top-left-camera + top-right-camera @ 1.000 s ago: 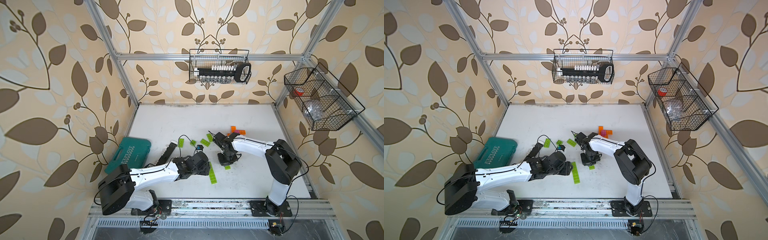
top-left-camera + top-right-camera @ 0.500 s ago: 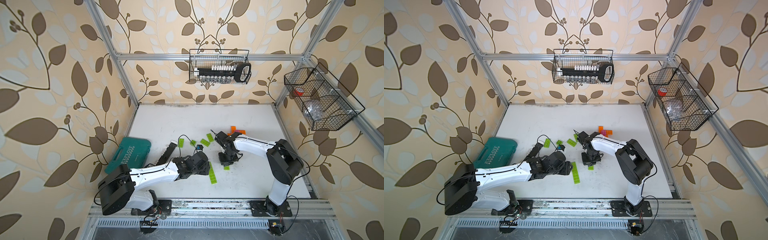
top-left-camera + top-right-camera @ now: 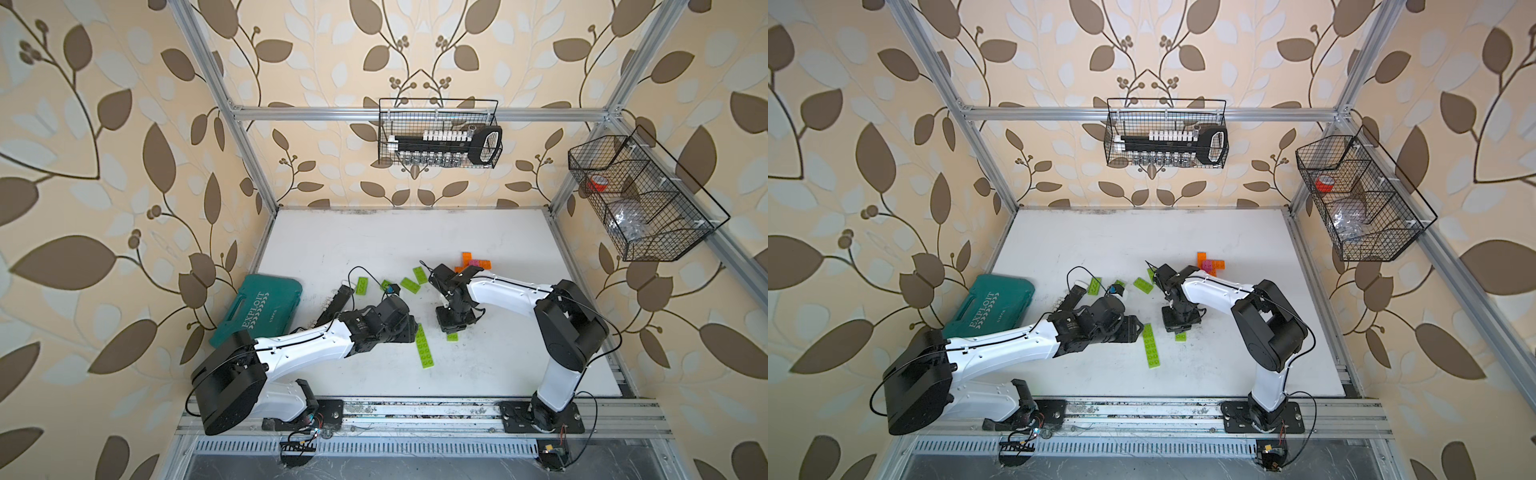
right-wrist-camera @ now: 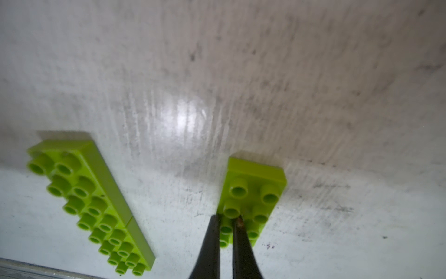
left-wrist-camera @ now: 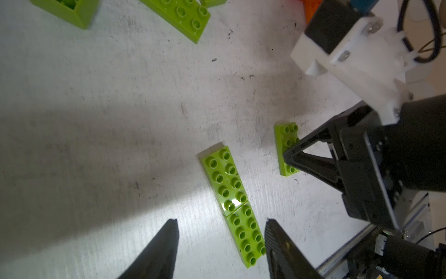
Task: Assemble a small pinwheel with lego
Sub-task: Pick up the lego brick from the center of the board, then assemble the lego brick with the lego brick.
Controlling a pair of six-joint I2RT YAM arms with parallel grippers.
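The pinwheel is looking about half built. An orange cross (image 3: 466,256) with a pink brick (image 3: 1207,264) on its middle is lying at the far part of the table (image 3: 374,232), partly behind the right arm. The green part is not yet made, I think. Two green bricks are lying end to end as a green pair (image 5: 231,200) near the front, a single green brick (image 4: 255,183) is lying just beside it, and loose green bricks (image 3: 409,284) are lying farther back. So the joining of the green ones is remaining.

The right gripper (image 4: 228,218) is standing with its jaws pressed together, its tips resting on top of the single green brick among the studs. Whether it is pinching a stud, I cannot tell. The left gripper (image 5: 220,221) is hovering with its jaws spread. The green pair is lying on the table below them, and the gripper is gripping nothing.
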